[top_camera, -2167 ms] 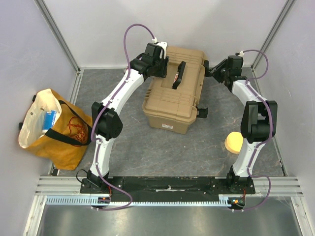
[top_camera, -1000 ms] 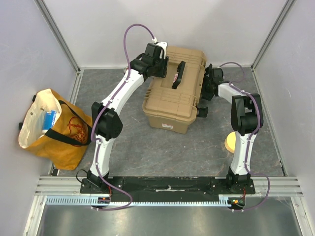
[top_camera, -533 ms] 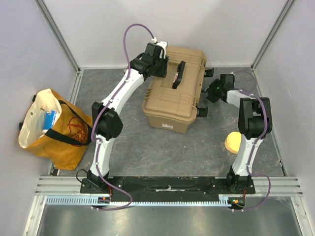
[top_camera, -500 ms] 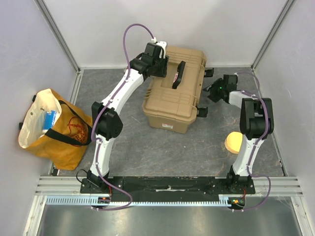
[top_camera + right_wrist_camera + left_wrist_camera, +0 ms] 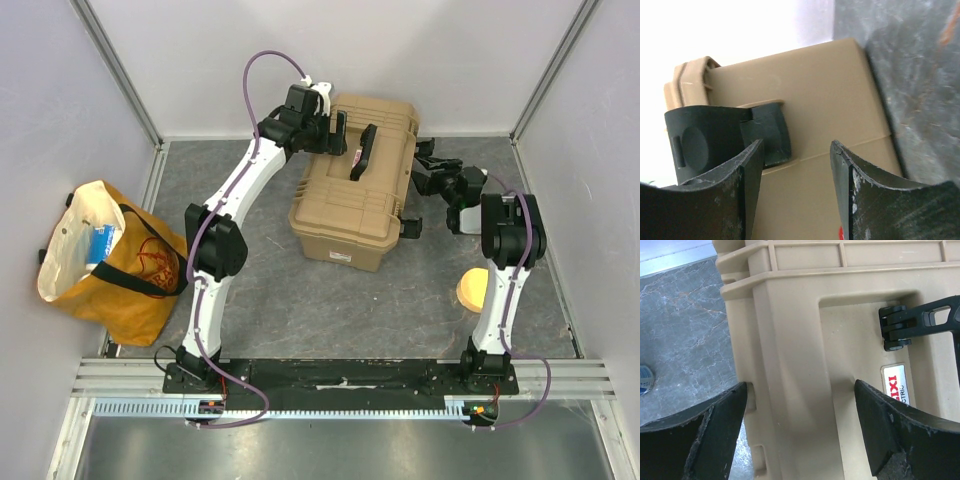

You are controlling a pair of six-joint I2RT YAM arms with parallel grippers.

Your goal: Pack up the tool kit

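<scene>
Packing step: judged to be work on the fastening of the tool case (image 5: 355,195), since its lid lay shut and other items sat outside it.
Tool case: stood on the desk (image 5: 350,300), directly below the left claw and just ahead of the right claw.
Left claw (image 5: 800,405): was spread wide over the far corner of the lid, one finger beyond the case's outer wall and one above the lid recess. It gripped nothing.
Right claw (image 5: 796,150): stood parted with nothing pinched, facing the side wall of the case.
Latch (image 5: 730,137): black, sticking out from the case wall just ahead of the right claw, closer to one finger than to the gap.
Next move (judgement): the right claw needed to shift sideways until the latch sat between its fingers, then bear on the latch. The left claw needed to steady the lid.
Release or fasten: could not be told from the latch's pose.
Top view only: showed the handle (image 5: 362,152) lying flat on the lid, a bag (image 5: 110,260) far behind the left claw, and a yellow round object (image 5: 474,290) well behind the right claw.
Left wrist view only: showed a red-lettered label (image 5: 895,385) and the handle's hinge.
Right wrist view only: showed the latch's offset from the fingers.
</scene>
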